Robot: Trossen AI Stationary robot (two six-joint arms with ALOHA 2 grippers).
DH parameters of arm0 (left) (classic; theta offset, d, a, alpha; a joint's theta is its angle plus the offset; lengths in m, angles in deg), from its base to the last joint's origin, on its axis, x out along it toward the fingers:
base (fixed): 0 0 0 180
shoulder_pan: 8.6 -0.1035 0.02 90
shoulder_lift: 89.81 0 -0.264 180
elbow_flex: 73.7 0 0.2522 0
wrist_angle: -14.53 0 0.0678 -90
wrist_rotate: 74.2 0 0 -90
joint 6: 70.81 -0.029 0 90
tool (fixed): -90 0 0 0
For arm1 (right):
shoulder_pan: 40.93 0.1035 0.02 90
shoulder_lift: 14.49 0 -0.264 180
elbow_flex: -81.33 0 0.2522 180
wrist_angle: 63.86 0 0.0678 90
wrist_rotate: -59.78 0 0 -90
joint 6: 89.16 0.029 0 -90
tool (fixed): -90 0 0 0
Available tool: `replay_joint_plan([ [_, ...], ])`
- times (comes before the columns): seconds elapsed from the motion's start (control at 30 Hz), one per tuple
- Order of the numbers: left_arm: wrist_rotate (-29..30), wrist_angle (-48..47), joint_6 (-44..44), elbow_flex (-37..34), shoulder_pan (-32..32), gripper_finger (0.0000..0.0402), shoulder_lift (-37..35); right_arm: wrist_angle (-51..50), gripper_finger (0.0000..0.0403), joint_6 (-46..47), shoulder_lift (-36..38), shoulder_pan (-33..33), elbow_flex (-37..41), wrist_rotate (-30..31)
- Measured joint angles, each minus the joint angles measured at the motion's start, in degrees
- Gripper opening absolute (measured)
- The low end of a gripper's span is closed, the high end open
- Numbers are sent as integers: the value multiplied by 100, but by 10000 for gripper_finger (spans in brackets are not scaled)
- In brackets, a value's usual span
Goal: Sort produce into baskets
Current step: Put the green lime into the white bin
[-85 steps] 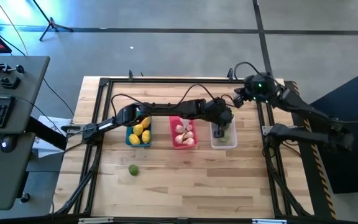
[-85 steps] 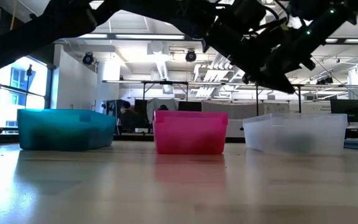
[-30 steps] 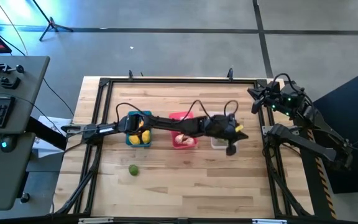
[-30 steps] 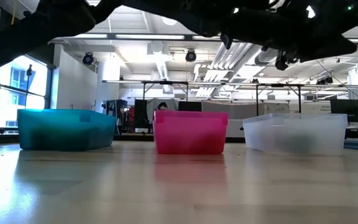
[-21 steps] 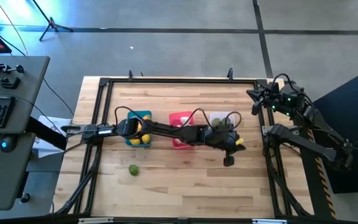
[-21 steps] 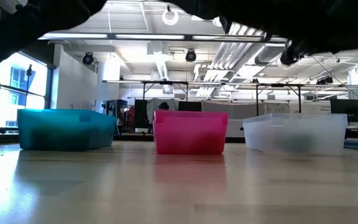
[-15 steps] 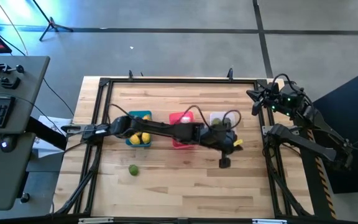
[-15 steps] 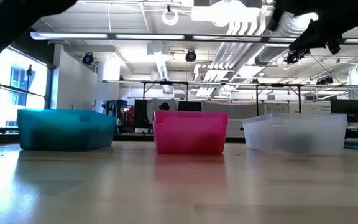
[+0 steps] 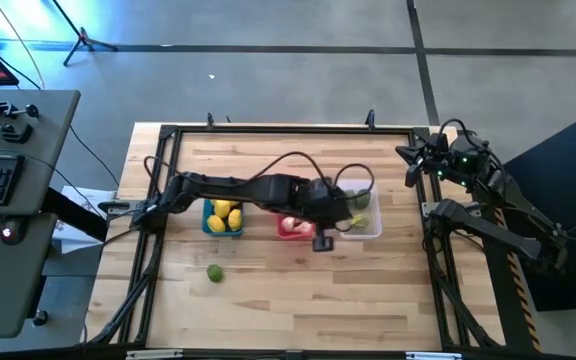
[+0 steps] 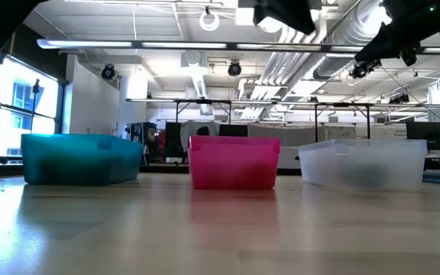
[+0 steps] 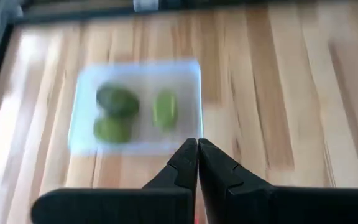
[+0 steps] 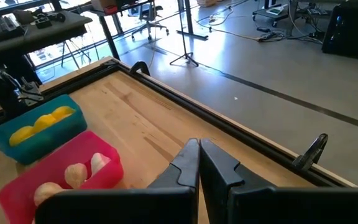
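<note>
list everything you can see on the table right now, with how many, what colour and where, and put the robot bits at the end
blue basket: 1, blue, left of the row
pink basket: 1, pink-red, middle of the row
white basket: 1, translucent white, right of the row
lemons: several, yellow, in the blue basket
garlic: at least three, white, in the pink basket
green fruits: 3, green, in the white basket
loose green fruit: 1, green, on the table in front of the blue basket
table: 1, light wood
left gripper: 1, dark, shut, empty, above the table between pink and white baskets
right gripper: 1, dark, shut, empty, at the table's far right corner
</note>
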Motion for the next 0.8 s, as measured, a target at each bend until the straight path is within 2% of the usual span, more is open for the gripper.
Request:
replay_joint_plan([
  [0.23,-19,-1806,-66,0,181,0,-661,-52,0,-105,-4,9,0,6],
  [0.53,-112,-3452,-415,0,469,0,-1306,-204,0,-149,-9,9,0,30],
  [0.8,-101,-3477,-375,-182,499,0,-1639,-228,0,-105,-9,4,0,36],
])
